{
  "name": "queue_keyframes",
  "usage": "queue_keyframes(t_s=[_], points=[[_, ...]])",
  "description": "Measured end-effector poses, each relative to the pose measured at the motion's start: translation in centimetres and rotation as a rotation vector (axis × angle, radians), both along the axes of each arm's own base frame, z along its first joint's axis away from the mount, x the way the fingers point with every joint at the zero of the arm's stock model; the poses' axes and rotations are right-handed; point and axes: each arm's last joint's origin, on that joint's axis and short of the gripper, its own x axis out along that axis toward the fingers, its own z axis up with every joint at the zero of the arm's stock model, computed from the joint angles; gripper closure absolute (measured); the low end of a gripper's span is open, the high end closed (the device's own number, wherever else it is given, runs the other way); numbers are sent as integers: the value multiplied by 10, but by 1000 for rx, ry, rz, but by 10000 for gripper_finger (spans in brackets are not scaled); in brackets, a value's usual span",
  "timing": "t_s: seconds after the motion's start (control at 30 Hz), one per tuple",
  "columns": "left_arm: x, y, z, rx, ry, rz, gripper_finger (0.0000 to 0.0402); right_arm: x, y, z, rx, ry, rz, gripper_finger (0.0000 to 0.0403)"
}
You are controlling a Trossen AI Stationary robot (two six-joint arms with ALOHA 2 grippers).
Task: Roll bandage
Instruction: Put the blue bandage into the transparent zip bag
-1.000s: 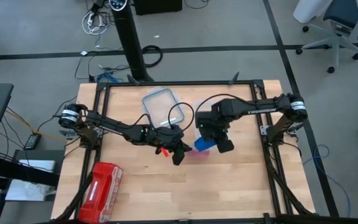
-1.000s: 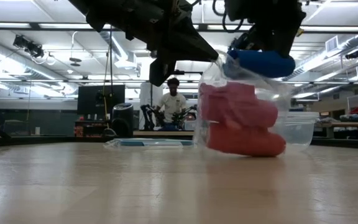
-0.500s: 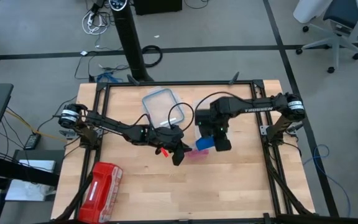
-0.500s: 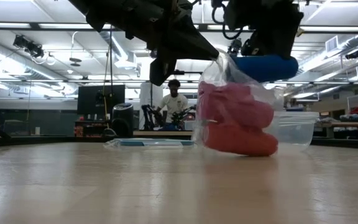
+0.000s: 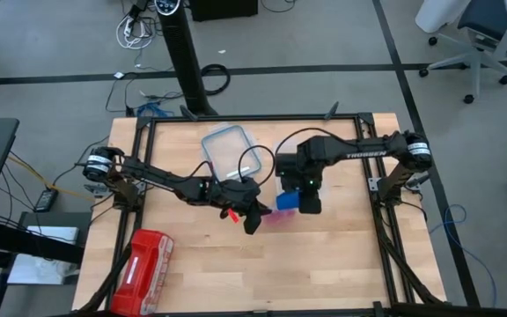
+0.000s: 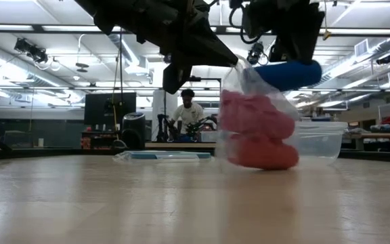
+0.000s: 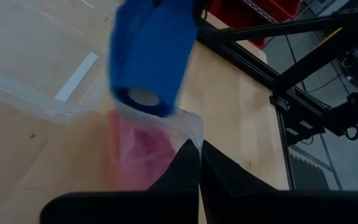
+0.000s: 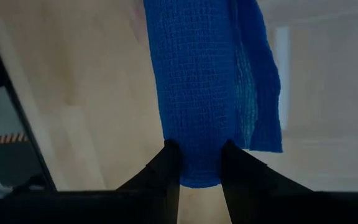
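Low view has the right gripper (image 6: 284,62) clamping the rolled blue fabric bandage (image 6: 288,73) above the clear plastic bag (image 6: 246,85) the pinched-shut left gripper (image 6: 234,62) holds, so probably only bagging remains.

Robotics lab, framed wooden table (image 5: 201,264), ceiling strip lights (image 6: 19,28), office chair (image 5: 478,35)

Woven matt cloth bandage (image 8: 197,93), glossy clear plastic bag (image 6: 249,81), wood table (image 5: 324,264)

Both arms reach inward to the middle. The left gripper (image 5: 252,220) has its jaws closed tight. The right gripper (image 5: 296,204), raised, clamps partly closed.
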Motion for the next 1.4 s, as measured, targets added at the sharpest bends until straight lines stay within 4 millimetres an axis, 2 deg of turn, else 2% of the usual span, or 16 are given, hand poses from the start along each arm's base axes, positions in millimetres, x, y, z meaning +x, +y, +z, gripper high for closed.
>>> queue_keyframes(t_s=[0.3,0.53,0.67,0.77,1.0,1.2,1.3,1.4], points=[[0,0,0,0,0,0,398,-1,-4,0,31,28,-80,309],[0,0,0,4,0,6,398,0,16,1,118,-19,95,309],[0,0,0,7,-1,13,398,3,28,1,104,-73,178,309],[0,1,0,9,0,17,398,6,28,0,41,-76,116,309],[0,1,0,9,0,24,398,9,13,-9,47,25,-55,309],[0,0,0,5,-6,17,398,12,19,-11,163,2,35,309],[0,0,0,3,-7,14,398,12,24,-11,143,-2,60,311],[0,0,1,2,-9,19,398,12,20,-11,75,13,-16,312]])
